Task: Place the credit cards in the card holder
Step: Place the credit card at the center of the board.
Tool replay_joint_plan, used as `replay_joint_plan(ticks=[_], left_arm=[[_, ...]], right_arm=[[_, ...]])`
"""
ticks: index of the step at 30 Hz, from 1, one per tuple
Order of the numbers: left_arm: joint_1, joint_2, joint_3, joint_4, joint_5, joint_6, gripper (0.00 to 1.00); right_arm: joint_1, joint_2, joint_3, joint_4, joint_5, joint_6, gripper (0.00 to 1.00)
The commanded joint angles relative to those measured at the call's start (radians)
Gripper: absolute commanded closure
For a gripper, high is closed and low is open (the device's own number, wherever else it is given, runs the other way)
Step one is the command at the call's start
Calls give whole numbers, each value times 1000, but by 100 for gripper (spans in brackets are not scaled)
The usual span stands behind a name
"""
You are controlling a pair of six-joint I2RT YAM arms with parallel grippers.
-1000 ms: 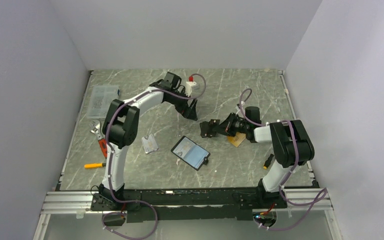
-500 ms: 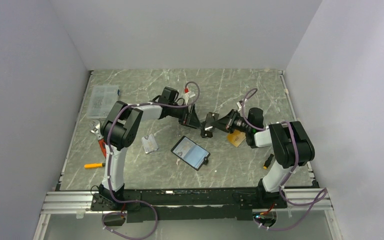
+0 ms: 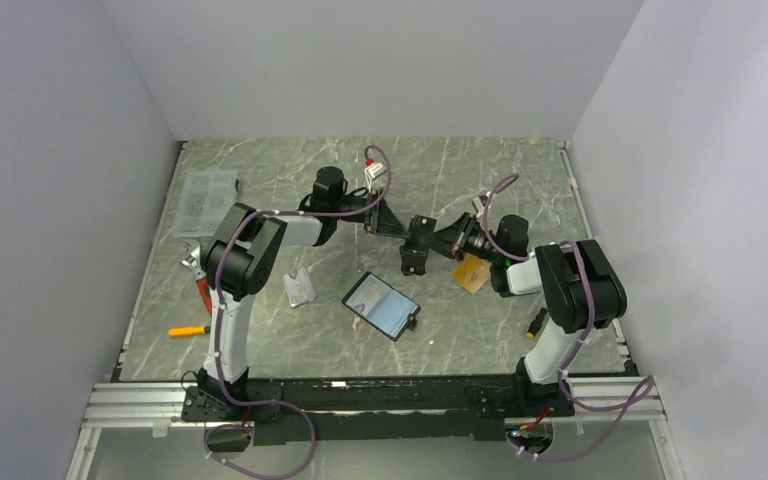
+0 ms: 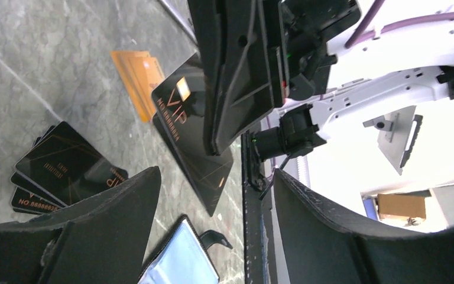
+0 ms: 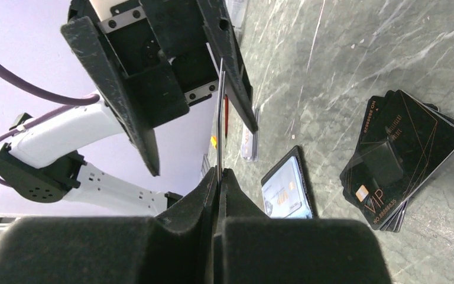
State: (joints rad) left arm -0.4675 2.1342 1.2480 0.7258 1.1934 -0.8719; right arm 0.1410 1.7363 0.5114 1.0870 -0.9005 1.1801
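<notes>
My right gripper (image 5: 220, 171) (image 3: 416, 246) is shut on two black credit cards (image 4: 192, 139), held on edge above the table. My left gripper (image 4: 216, 177) (image 3: 390, 221) is open and faces it. Its two fingers (image 5: 115, 89) stand on either side of the cards' free end, apart from it. The card holder (image 3: 381, 305) (image 5: 284, 190) lies open on the table below, with shiny bluish pockets up and a card in one. A fanned stack of black credit cards (image 5: 403, 155) (image 4: 59, 171) lies beside it. Orange-tan cards (image 3: 473, 275) (image 4: 136, 74) lie under the right arm.
A small clear plastic sleeve (image 3: 299, 288) lies left of the card holder. A clear box of screws (image 3: 207, 190) sits at the far left. A wrench with a red handle (image 3: 200, 280), an orange screwdriver (image 3: 190, 330) and a small tool (image 3: 537, 322) lie near the table's sides.
The left gripper swung right and turned to meet the right gripper, and its jaws have narrowed around the cards. The right gripper lifted the cards up.
</notes>
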Motion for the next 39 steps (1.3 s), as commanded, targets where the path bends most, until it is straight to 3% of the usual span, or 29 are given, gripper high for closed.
replay_joint_plan(ticks=[1, 4, 9, 17, 25, 32, 39], left_arm=[[20, -34, 3, 202, 30, -124, 25], [22, -21, 21, 215, 27, -141, 29], [21, 1, 24, 279, 26, -200, 47], [25, -12, 22, 145, -26, -77, 46], [26, -13, -1, 147, -20, -74, 49], [9, 14, -4, 291, 6, -207, 55], [16, 2, -13, 255, 17, -167, 54]], right_arm=[[9, 9, -13, 83, -30, 0, 100], [13, 4, -27, 76, -31, -8, 100], [16, -2, -25, 63, -32, -14, 100], [23, 4, -35, 126, -62, 16, 100], [23, 20, -33, 194, -85, 57, 100], [40, 47, -5, 221, -84, 81, 100], [39, 20, -7, 162, -82, 43, 100]])
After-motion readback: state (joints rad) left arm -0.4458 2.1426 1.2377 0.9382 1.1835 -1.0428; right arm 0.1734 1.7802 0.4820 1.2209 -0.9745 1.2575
